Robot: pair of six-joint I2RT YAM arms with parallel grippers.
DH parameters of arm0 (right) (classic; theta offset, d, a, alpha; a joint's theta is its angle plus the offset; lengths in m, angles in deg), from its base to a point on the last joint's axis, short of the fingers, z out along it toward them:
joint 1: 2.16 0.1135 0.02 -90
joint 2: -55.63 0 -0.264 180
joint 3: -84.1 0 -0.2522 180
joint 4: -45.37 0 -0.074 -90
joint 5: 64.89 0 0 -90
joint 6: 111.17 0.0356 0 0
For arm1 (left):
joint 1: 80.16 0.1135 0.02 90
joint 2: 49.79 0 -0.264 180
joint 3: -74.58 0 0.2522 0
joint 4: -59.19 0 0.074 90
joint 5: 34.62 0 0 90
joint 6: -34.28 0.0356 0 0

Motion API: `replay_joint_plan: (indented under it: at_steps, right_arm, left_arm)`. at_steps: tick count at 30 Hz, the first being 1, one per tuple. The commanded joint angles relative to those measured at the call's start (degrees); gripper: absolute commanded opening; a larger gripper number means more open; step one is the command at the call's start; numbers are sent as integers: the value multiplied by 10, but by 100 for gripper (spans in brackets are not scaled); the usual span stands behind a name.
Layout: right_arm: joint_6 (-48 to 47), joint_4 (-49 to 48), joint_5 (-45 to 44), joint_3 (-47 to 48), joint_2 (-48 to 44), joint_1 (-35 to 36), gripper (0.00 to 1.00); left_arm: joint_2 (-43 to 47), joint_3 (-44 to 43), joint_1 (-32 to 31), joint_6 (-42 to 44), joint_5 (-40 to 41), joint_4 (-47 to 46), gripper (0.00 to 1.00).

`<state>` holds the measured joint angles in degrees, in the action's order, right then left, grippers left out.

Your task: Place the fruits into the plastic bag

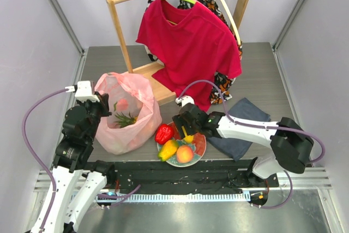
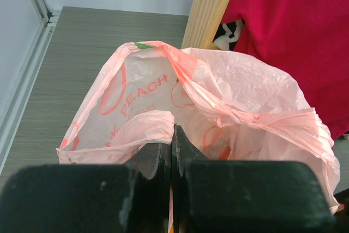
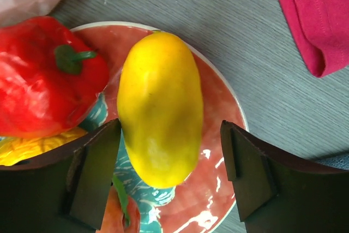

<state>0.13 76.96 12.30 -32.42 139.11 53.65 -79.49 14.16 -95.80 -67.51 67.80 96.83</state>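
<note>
The right gripper (image 3: pixel 170 129) is still mostly open but closing just above the plate (image 3: pixel 221 88). Its two fingers are set on either side of the yellow mango (image 3: pixel 161 107), which lies on the plate, and nothing is gripped yet. A red pepper (image 3: pixel 43 85) rests against the plate's left rim. A ridged yellow fruit (image 1: pixel 168 149) and a peach (image 1: pixel 185 154) are seen on the plate's near half.

The left gripper (image 2: pixel 173 132) is closed tight on a pinch of the rim of the plastic bag (image 2: pixel 218 96). The bag stands just left of the plate, and its mouth is held up and open. Green pineapple (image 1: pixel 125 118) leaves are seen inside it. A pinkish round shape beside them may be a fruit or a print; which one cannot be told.

The task is judged to be partly done. At least one fruit is already in the bag, and four are counted at the plate. The step in hand appears to be the pickup of the mango, which would then be carried left from the plate to the held-open mouth.

Behind the plate a red T-shirt (image 1: pixel 188 42) hangs from a wooden rack (image 1: pixel 121 31). A grey-blue cloth (image 1: pixel 245 113) lies just right of the plate.
</note>
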Motion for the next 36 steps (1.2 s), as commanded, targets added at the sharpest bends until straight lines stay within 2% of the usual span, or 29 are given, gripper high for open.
replay_joint_plan:
  at_steps: [1, 5, 9, 15, 16, 17, 19, 20, 25, 30, 36]
  right_arm:
    - [-2, -14, -27, 33, 20, 2, 79]
    - [-5, -20, -21, 40, 43, 3, 77]
    - [-6, -8, -34, 43, 53, 2, 69]
    - [0, 11, -55, 42, 39, 3, 36]
    - [0, 12, -62, 41, 36, 3, 25]
    - [1, 14, -66, 41, 34, 3, 17]
    - [1, 19, -72, 42, 31, 2, 5]
    - [1, 21, -79, 42, 30, 2, 2]
    - [-6, 49, -107, 58, 15, 1, 1]
    - [-35, 74, -121, 74, -41, -28, 1]
    - [-71, 37, -94, 122, -117, -31, 1]
  left_arm:
    - [-6, -13, 1, -2, -2, -17, 0]
    - [-10, -13, 1, -3, -9, -16, 0]
    - [-9, -13, 1, -3, -9, -16, 0]
    - [-6, -13, 1, -2, -8, -16, 0]
    - [-6, -13, 1, -2, -8, -16, 0]
    - [-5, -14, 1, -2, -7, -16, 0]
    - [-4, -13, 1, -2, -7, -17, 0]
    - [-4, -13, 1, -2, -8, -17, 0]
    - [-4, -12, 1, -2, -9, -17, 0]
    - [-3, -12, 1, -8, -17, -19, 0]
    - [8, -12, 2, -12, -21, -23, 0]
